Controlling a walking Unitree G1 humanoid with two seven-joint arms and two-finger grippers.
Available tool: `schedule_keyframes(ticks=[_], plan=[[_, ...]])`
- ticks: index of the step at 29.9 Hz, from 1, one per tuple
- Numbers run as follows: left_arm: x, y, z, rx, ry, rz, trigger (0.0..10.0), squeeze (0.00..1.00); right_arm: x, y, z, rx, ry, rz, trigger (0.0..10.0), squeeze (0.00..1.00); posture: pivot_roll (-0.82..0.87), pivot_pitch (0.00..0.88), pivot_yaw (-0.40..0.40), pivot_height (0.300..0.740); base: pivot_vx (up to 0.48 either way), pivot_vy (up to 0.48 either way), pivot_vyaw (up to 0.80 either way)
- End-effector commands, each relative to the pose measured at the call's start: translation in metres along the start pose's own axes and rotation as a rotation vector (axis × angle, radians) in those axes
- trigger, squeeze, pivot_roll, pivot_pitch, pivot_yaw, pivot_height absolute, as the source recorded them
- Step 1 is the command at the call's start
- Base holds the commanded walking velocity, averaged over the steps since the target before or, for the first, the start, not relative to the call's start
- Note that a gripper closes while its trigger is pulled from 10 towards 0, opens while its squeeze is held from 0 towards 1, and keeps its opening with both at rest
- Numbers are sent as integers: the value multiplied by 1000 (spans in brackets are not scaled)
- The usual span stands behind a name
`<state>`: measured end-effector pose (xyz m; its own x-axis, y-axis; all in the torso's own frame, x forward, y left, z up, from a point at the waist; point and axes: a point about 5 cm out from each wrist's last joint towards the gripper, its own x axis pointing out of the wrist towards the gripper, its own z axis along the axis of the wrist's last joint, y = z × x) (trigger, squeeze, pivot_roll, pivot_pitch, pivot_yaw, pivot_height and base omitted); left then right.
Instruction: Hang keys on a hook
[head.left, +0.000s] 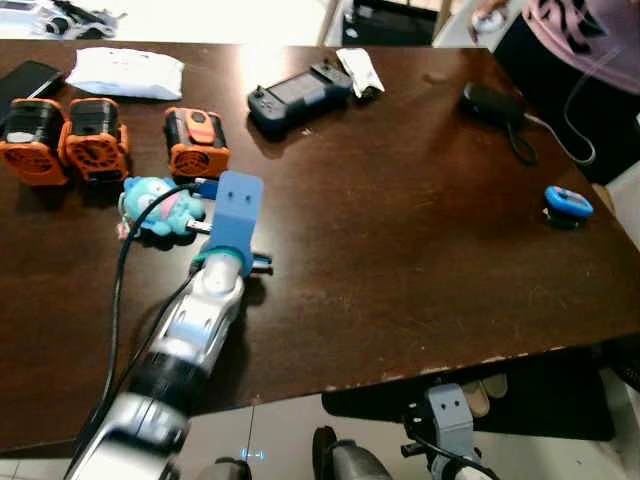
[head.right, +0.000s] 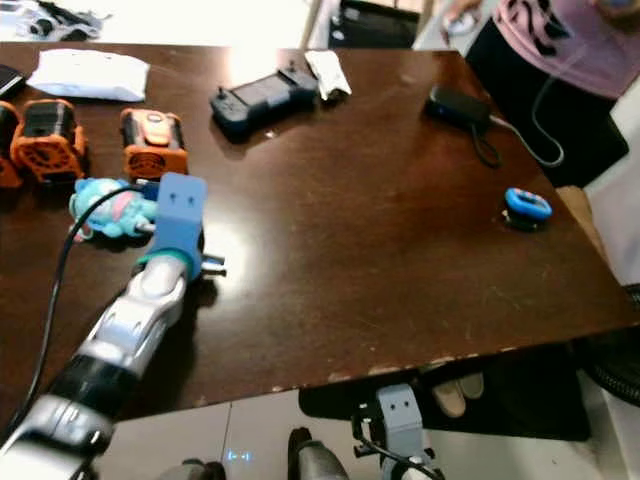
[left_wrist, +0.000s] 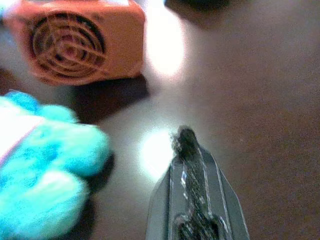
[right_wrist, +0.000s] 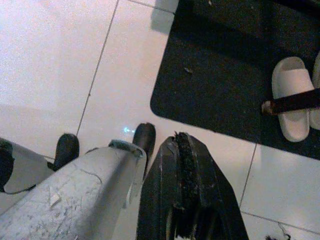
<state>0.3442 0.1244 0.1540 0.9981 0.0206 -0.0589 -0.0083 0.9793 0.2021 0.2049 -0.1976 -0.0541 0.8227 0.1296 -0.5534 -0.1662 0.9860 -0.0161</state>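
The keys' blue plush charm (head.left: 160, 208) lies on the dark table (head.left: 400, 260), just beside the left gripper (left_wrist: 186, 137), on its outer side and in front of an orange fan-faced box (left_wrist: 75, 42). In the left wrist view the black fingers (left_wrist: 192, 190) are pressed together, nothing between them, tip close above the tabletop. The left arm reaches forward over the table's near edge. The right gripper (right_wrist: 182, 145) hangs below the table over the tiled floor (right_wrist: 55, 50), fingers pressed together.
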Motion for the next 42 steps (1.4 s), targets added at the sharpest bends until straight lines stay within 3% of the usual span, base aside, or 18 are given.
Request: schedule_keyframes(ticks=[1, 2, 4, 7, 8, 10, 12, 13, 15, 17, 20, 24, 26, 33, 42], plan=[[-8, -3, -2, -30, -11, -43, 0, 0, -5, -2, -10, 1, 42, -3, 10000, 0, -53, 215, -44, 740, 0, 0, 0], [-8, -3, -2, -30, -11, -43, 0, 0, -5, -2, -10, 1, 42, -3, 10000, 0, -53, 215, -44, 740, 0, 0, 0], [-16, -1, 29, -138, -182, -102, 0, 0, -4, -2, -9, 0, 41, -4, 10000, 0, -53, 215, -44, 740, 0, 0, 0], [-20, 1, 42, -180, -245, -126, 0, 0, -4, -2, -9, 0, 40, -4, 10000, 0, -44, 215, -47, 740, 0, 0, 0], [-27, 12, 62, -186, -351, -151, 10000, 0, -4, -3, -9, 1, 41, -7, 10000, 0, -38, 211, -43, 740, 0, 0, 0], [-40, 25, 82, -140, -469, -181, 10000, 0, -5, -2, -10, 3, 42, -9, 10000, 0, -36, 209, -40, 740, 0, 0, 0], [-44, 29, 85, -102, -496, -192, 10000, 0, -5, -2, -11, 5, 42, -10, 10000, 0, -36, 209, -40, 740, 0, 0, 0], [-47, 31, 77, -44, -488, -194, 10000, 0, -5, -2, -11, 7, 41, -10, 10000, 0, -33, 205, -36, 740, 0, 0, 0], [-49, 31, 71, -5, -480, -195, 10000, 0, -5, -1, -11, 9, 41, -10, 10000, 0, -33, 205, -36, 740, 0, 0, 0], [-57, 24, 42, 107, -432, -214, 10000, 0, -4, 1, -10, 22, 30, -12, 10000, 0, -38, 188, -26, 740, 0, 0, 0], [-64, 17, 26, 158, -413, -238, 10000, 0, -3, 2, -8, 30, 21, -15, 10000, 0, -38, 188, -26, 740, 0, 0, 0], [-67, 5, 7, 112, -331, -266, 10000, 0, -1, 1, -2, 48, -13, -32, 10000, 0, -44, 173, -18, 740, 0, 0, 0], [-67, -2, 1, 22, -273, -288, 10000, 0, 1, 0, 6, 74, -63, -46, 10000, 0, -47, 163, -8, 740, 0, 0, 0], [-56, -4, -8, -97, -192, -274, 10000, 0, 5, 1, 21, 105, -146, -65, 10000, 0, -57, 141, 8, 740, 0, 0, 0], [-46, -1, -16, -112, -155, -227, 10000, 0, 9, 3, 29, 100, -172, -65, 10000, 0, -66, 137, 5, 740, 0, 0, 0]])
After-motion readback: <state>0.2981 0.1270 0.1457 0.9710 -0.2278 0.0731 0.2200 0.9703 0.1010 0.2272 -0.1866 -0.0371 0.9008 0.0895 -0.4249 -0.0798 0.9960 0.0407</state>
